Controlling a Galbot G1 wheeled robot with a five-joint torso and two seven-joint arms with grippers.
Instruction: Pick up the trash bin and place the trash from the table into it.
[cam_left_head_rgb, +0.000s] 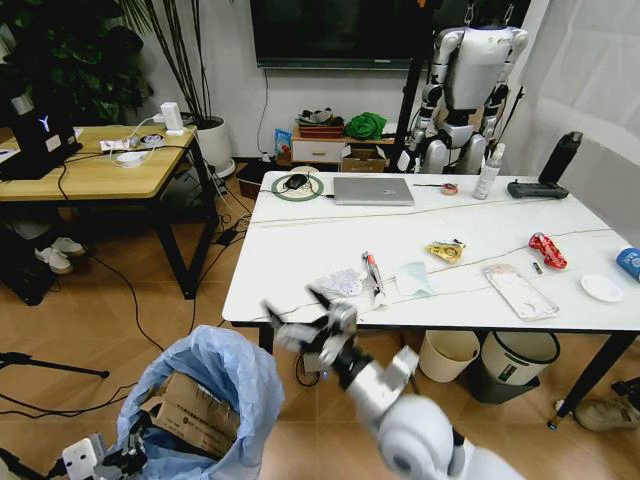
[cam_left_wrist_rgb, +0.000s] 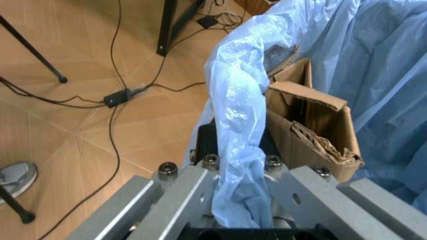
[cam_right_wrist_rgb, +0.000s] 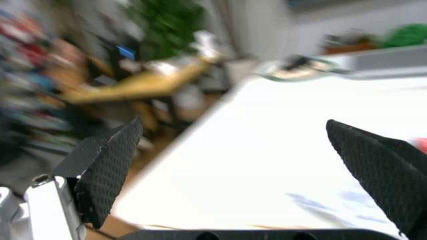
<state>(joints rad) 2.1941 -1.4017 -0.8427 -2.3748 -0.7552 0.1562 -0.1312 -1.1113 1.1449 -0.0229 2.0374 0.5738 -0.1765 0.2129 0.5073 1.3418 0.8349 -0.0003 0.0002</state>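
The trash bin (cam_left_head_rgb: 205, 385), lined with a billowing light-blue bag, hangs low at the left with brown cardboard (cam_left_head_rgb: 195, 412) inside. My left gripper (cam_left_head_rgb: 130, 458) is shut on its rim; the left wrist view shows the gripper (cam_left_wrist_rgb: 240, 200) pinching the bag (cam_left_wrist_rgb: 233, 115) beside the cardboard (cam_left_wrist_rgb: 313, 125). My right gripper (cam_left_head_rgb: 310, 325) is open, just before the table's (cam_left_head_rgb: 300, 235) front edge, its pads (cam_right_wrist_rgb: 110, 165) spread wide over the white top (cam_right_wrist_rgb: 267, 160). On the table lie a white tissue (cam_left_head_rgb: 340, 283), yellow wrapper (cam_left_head_rgb: 445, 251), red wrapper (cam_left_head_rgb: 547, 250), clear packaging (cam_left_head_rgb: 518, 291), white lid (cam_left_head_rgb: 601, 288) and cup (cam_left_head_rgb: 630, 262).
A silver laptop (cam_left_head_rgb: 373, 190), spray bottle (cam_left_head_rgb: 487, 172) and tape ring (cam_left_head_rgb: 297, 186) sit at the table's far side. A cream bin (cam_left_head_rgb: 447, 355) and a grey bin (cam_left_head_rgb: 515, 360) stand under it. A wooden desk (cam_left_head_rgb: 95, 170) is at the left, with cables on the floor.
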